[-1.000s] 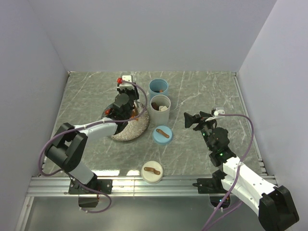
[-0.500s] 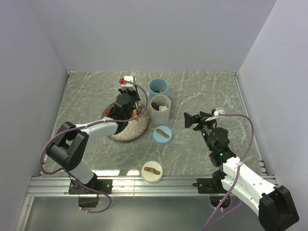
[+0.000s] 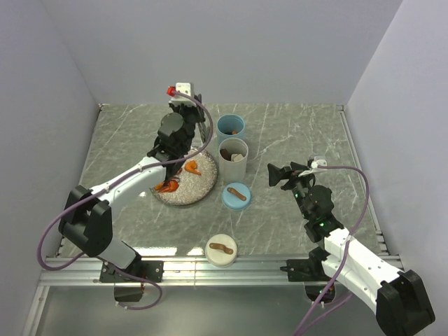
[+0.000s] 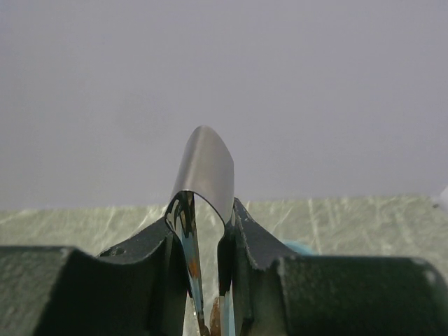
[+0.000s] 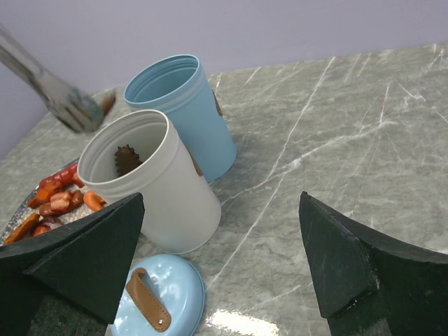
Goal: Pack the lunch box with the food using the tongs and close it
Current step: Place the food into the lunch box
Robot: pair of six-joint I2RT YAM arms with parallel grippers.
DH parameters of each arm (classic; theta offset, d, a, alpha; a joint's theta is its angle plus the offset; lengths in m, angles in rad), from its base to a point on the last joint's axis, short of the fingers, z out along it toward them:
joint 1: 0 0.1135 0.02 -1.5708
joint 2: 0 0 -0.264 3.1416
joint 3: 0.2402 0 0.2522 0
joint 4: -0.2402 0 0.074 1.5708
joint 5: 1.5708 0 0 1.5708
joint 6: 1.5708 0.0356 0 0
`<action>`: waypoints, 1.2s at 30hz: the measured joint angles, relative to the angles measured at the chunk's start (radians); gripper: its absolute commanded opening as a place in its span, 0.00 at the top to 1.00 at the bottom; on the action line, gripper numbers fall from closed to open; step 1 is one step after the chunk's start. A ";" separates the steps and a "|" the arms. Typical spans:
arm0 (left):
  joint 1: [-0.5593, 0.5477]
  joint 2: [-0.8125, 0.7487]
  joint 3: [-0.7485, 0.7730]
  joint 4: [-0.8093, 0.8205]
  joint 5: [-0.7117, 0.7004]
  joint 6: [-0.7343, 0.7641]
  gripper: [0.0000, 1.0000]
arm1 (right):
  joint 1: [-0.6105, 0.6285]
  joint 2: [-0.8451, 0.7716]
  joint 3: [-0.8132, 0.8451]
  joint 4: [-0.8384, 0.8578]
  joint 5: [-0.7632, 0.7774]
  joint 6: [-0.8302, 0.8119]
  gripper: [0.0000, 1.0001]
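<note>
Grey marble table (image 3: 294, 133) | lavender walls (image 3: 224, 49) | left gripper (image 4: 205, 239) clamps tongs (image 4: 206, 168) | right gripper (image 5: 220, 203) spread wide

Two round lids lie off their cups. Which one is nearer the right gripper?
The blue lid, right beside the white cup; the white lid lies farther away, near the table edge.

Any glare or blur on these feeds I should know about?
Top view: sharp, but a glare band on the table by the near edge. Right wrist: the tongs smear at upper left, white cup crisp. Left wrist: left gripper dark and soft, tongs' bend mirror-bright.
</note>
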 measured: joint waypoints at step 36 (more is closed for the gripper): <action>-0.020 0.252 0.408 -0.135 0.238 -0.047 0.65 | 0.000 0.009 0.000 0.001 0.000 0.000 0.02</action>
